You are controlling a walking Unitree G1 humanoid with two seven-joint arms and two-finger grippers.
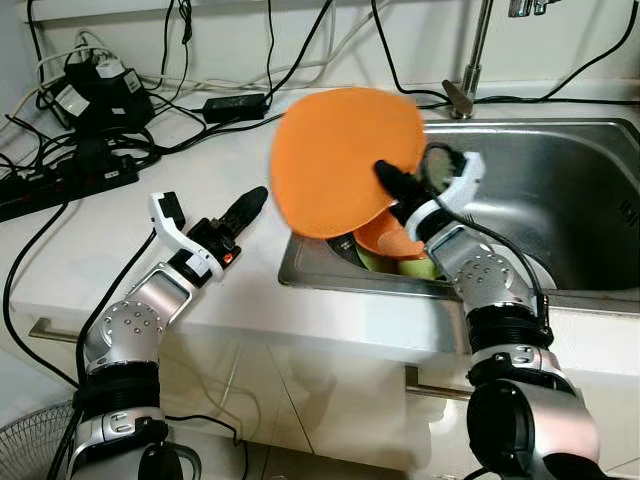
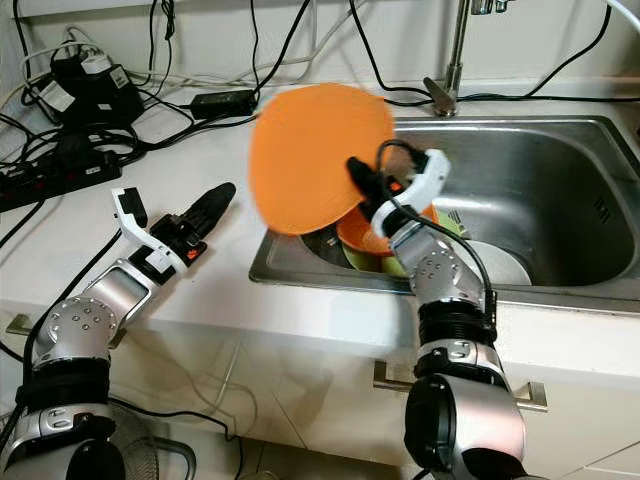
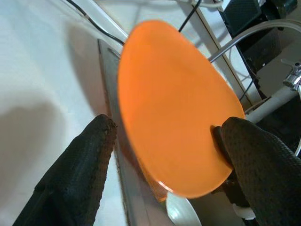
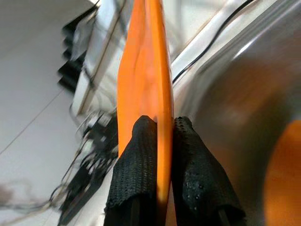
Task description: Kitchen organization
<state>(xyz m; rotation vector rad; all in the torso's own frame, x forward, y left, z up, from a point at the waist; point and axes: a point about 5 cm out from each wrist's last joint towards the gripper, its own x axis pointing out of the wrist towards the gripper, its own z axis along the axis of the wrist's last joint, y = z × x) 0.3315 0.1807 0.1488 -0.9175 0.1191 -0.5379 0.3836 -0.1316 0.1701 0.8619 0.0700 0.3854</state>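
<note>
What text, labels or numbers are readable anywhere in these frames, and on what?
None readable.
Black power adapters on the white countertop: pale label patches, too small and blurred to read.
Round orange plastic plate held in the right pincer: plain, no print.
Stainless steel sink: no marking legible.

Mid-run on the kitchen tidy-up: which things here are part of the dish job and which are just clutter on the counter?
Job:
- orange plate, pinched at its rim by the right gripper
- left gripper, open, over the counter
- dishes left in the sink: orange bowl, green dish

Lying about:
- power strip
- chargers and cables
- faucet
</note>
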